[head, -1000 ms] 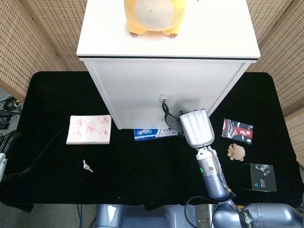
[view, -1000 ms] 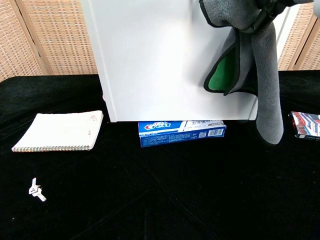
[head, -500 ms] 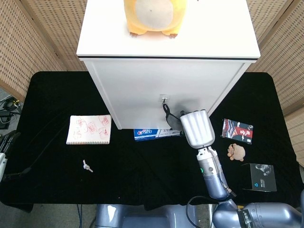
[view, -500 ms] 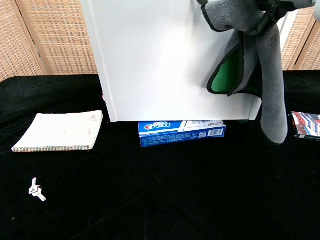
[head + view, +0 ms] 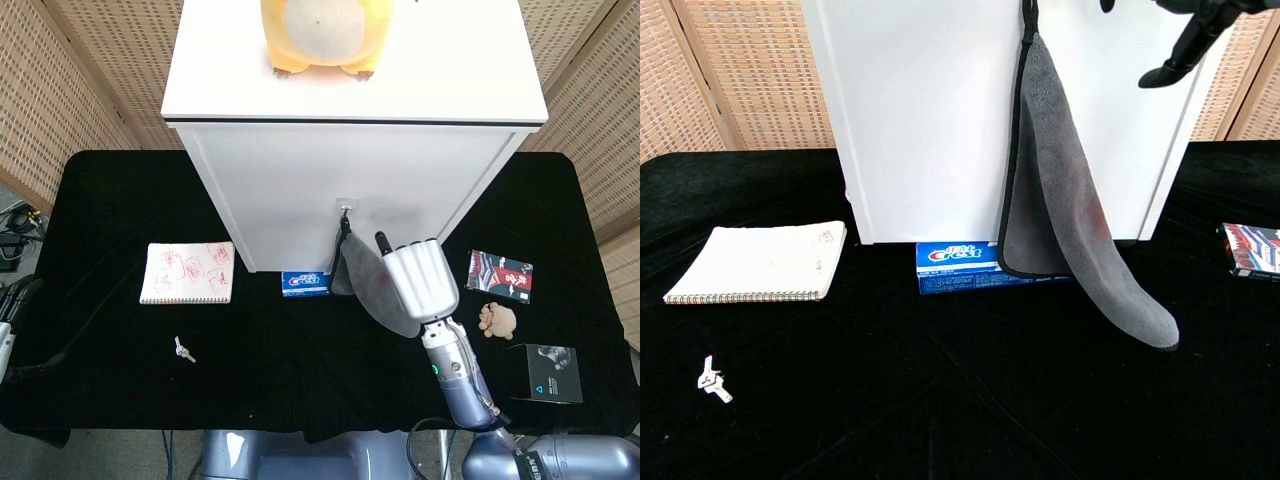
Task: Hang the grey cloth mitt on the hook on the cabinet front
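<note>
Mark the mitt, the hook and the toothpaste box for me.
grey cloth mitt [image 5: 1055, 215]: chest view, middle of the hanging cloth.
hook [image 5: 345, 209]: head view, small fitting on the cabinet front.
toothpaste box [image 5: 955, 266]: chest view, blue end left of the mitt.

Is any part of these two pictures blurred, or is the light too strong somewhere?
Head view: sharp; the white cabinet top is bright but not washed out. Chest view: the grey mitt is sharp with visible texture, and the right hand shows only as a dark silhouette at the frame's top.
</note>
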### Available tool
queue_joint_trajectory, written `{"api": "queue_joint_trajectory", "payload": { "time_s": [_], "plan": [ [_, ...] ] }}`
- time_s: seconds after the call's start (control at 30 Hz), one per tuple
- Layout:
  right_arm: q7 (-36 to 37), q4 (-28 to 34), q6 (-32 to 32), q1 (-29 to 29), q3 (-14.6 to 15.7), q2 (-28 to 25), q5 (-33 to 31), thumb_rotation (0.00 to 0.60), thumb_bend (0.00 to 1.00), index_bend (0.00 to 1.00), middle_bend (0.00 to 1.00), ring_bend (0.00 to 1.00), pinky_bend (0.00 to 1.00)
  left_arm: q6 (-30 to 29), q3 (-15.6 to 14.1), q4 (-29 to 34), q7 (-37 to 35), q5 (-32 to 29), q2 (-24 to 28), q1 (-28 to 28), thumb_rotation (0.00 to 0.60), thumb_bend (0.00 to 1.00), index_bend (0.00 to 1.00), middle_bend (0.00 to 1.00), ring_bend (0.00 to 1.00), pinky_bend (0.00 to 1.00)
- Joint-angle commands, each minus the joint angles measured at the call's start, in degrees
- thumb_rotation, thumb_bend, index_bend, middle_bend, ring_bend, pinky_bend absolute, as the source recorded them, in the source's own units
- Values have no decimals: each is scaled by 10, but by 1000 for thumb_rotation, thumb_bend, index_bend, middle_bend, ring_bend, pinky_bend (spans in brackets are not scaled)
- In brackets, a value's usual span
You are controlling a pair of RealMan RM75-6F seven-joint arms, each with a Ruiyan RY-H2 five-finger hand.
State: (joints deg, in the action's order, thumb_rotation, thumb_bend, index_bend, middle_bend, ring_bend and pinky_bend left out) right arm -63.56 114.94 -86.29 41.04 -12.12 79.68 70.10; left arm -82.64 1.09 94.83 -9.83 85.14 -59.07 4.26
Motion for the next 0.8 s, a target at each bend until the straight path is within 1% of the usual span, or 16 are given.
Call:
{"api": "queue_joint_trajectory", "payload": {
  "time_s": [0.03, 0.13, 0.23, 0.27, 0.3, 0.37, 0.43, 0.47, 0.53, 0.57, 0.6, 0.63, 0.7, 0.73, 0.77, 0.8],
  "plan": [
    [52, -5, 1, -25, 30, -32, 52, 600, 0, 466, 1000, 1000, 1000, 0, 0, 0, -1, 0, 0, 0, 600, 0, 0, 0, 0, 0],
    [105, -26, 0, -41, 53, -57, 101, 600, 0, 479, 1000, 1000, 1000, -1, 0, 1, -1, 1, 1, -1, 600, 0, 0, 0, 0, 0],
    [190, -75, -3, -58, 85, -90, 173, 600, 0, 498, 1000, 1000, 1000, -3, 0, 1, -3, 1, 2, -2, 600, 0, 0, 0, 0, 0],
    [242, -112, -9, -64, 102, -105, 214, 600, 0, 509, 1000, 1000, 1000, -4, 0, 2, -4, 2, 2, -2, 600, 0, 0, 0, 0, 0],
    [279, -140, -13, -67, 114, -115, 241, 600, 0, 519, 998, 1000, 1000, -5, 0, 2, -4, 2, 2, -2, 600, 0, 0, 0, 0, 0],
    [372, -225, -41, -78, 138, -132, 304, 600, 0, 523, 984, 989, 1000, -7, -1, 4, -4, 4, 3, -3, 600, 0, 0, 0, 0, 0],
    [427, -299, -70, -94, 153, -136, 335, 600, 0, 499, 944, 957, 1000, -9, -1, 5, -4, 6, 4, -4, 600, 0, 0, 0, 0, 0],
    [438, -319, -79, -103, 155, -135, 334, 600, 0, 476, 911, 931, 993, -10, -1, 6, -4, 6, 4, -4, 600, 0, 0, 0, 0, 0],
    [461, -349, -92, -128, 161, -134, 318, 600, 0, 416, 805, 839, 915, -13, -1, 7, -5, 7, 5, -5, 600, 0, 0, 0, 0, 0],
    [469, -354, -95, -139, 162, -134, 307, 600, 0, 378, 718, 756, 820, -15, -1, 8, -5, 8, 6, -6, 600, 0, 0, 0, 0, 0],
    [482, -356, -100, -153, 163, -134, 295, 600, 0, 335, 616, 643, 707, -17, -1, 9, -5, 9, 6, -7, 600, 0, 0, 0, 0, 0],
    [494, -354, -102, -166, 165, -134, 284, 600, 0, 302, 541, 556, 633, -19, -1, 9, -5, 10, 7, -8, 600, 0, 0, 0, 0, 0],
    [508, -340, -99, -187, 167, -136, 258, 600, 0, 182, 282, 257, 418, -24, -1, 10, -6, 13, 7, -10, 600, 0, 0, 0, 0, 0],
    [512, -326, -95, -199, 169, -138, 243, 600, 0, 140, 197, 167, 352, -27, -1, 11, -7, 15, 8, -11, 600, 0, 0, 0, 0, 0],
    [514, -312, -89, -208, 170, -140, 230, 600, 0, 83, 91, 69, 261, -30, -2, 12, -7, 17, 9, -13, 600, 0, 0, 0, 0, 0],
    [518, -294, -78, -218, 173, -143, 213, 600, 0, 39, 28, 14, 192, -33, -2, 12, -8, 18, 9, -14, 600, 0, 0, 0, 0, 0]
  ]
}}
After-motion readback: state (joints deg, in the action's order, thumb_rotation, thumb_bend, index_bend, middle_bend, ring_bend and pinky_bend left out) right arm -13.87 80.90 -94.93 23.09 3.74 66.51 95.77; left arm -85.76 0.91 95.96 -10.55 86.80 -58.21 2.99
